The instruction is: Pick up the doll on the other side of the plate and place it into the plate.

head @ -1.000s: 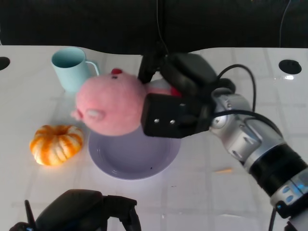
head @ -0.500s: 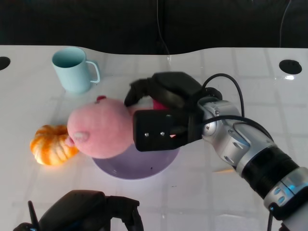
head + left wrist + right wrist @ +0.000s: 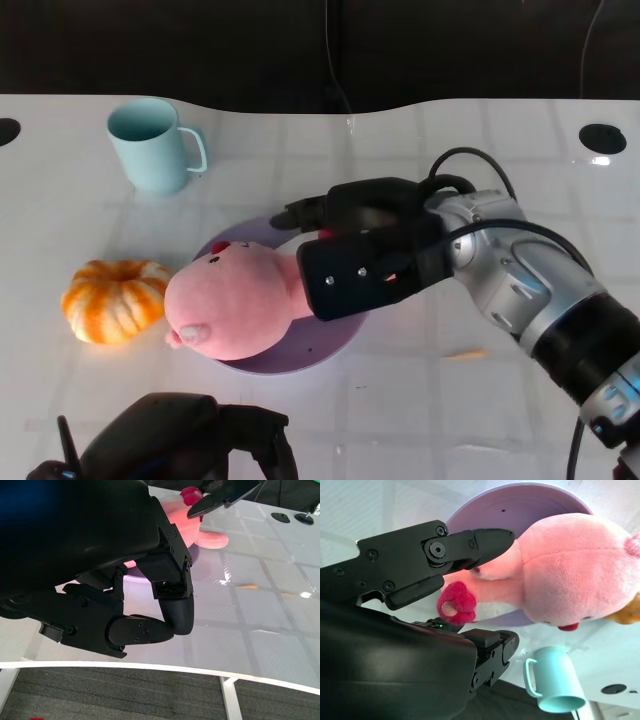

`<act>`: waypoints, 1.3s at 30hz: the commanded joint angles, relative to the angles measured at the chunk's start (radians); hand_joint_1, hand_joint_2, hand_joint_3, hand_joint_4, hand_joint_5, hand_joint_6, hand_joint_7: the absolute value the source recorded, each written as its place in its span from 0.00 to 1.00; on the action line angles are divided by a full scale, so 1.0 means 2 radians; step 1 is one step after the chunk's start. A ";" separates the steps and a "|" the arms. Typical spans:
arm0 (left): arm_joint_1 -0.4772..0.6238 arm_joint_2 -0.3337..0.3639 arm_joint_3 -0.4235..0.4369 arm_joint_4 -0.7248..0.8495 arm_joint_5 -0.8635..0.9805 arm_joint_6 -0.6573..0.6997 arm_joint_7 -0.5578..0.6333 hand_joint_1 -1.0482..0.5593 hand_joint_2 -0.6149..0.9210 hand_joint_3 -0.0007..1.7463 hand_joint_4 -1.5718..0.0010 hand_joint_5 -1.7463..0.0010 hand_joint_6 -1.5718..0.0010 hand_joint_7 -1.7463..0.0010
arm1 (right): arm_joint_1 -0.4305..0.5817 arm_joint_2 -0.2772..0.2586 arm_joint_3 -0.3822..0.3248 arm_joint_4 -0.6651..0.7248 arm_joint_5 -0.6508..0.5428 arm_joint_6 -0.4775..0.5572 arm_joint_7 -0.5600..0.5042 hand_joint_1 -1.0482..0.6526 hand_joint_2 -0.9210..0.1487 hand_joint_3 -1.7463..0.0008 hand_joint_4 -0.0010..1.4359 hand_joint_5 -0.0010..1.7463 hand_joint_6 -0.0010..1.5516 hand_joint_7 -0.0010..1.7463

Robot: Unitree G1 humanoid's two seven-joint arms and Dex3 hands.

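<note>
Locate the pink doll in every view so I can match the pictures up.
Head view: doll lies centre-left on the purple plate, being released by the right hand.
Left wrist view: doll near the top, behind the left hand.
Right wrist view: doll fills the right side.
Shared landmark: the purple plate.

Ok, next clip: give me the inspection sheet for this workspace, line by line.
Surface: white table, glossy, with faint grid lines and a small orange fleck.
Job's things: pink doll lies on the lilac plate, head past its rim toward the pumpkin.
Clutter: orange pumpkin left of the plate; teal mug behind it, upright.
Hands: right hand is letting go of the doll; left hand at the near edge, fingers curled, holding nothing.
Cables: black cable looping over the right forearm.
Surroundings: dark backdrop; grey carpet under the table.
</note>
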 commanded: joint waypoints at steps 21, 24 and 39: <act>-0.010 -0.001 -0.010 -0.007 0.012 0.014 -0.003 0.47 1.00 0.22 0.55 0.31 0.51 0.52 | 0.272 -0.091 -0.161 -0.343 0.093 -0.061 -0.112 0.32 0.00 0.88 0.32 0.51 0.40 0.07; -0.013 -0.002 -0.010 -0.004 0.009 0.014 -0.003 0.48 1.00 0.21 0.53 0.30 0.50 0.52 | 0.313 -0.102 -0.182 -0.370 0.106 -0.069 -0.119 0.37 0.00 0.91 0.42 0.54 0.48 0.10; -0.013 0.003 -0.002 -0.003 -0.003 0.010 -0.002 0.48 1.00 0.20 0.53 0.26 0.50 0.51 | 0.445 -0.160 -0.239 -0.471 0.164 -0.032 -0.062 0.66 0.40 0.40 0.57 0.92 0.62 0.51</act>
